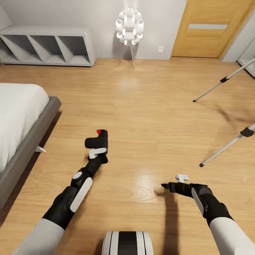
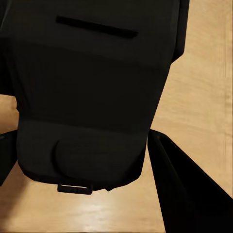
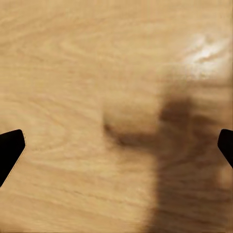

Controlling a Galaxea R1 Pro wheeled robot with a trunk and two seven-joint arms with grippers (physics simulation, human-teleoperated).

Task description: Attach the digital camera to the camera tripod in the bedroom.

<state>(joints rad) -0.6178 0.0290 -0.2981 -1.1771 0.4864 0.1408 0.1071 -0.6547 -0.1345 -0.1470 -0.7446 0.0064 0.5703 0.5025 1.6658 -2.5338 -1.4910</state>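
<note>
Left hand [image 1: 96, 141] is clamped on the small black boxy digital camera [image 1: 97, 140] with a red button on top, held above the light wood plank floor [image 1: 141, 113]; up close its dark body [image 2: 92, 92] sits between black fingers [image 2: 187, 189]. Right hand [image 1: 164, 185] is empty, fingertips [image 3: 9, 148] spread wide over bare floor. Two silver telescopic legs of the camera tripod [image 1: 226, 145] reach in at the right. White-mattress bed [image 1: 17, 113] left, white-ball floor lamp [image 1: 129, 26], grey cube shelves [image 1: 46, 46] and oak door [image 1: 209, 28] beyond.
</note>
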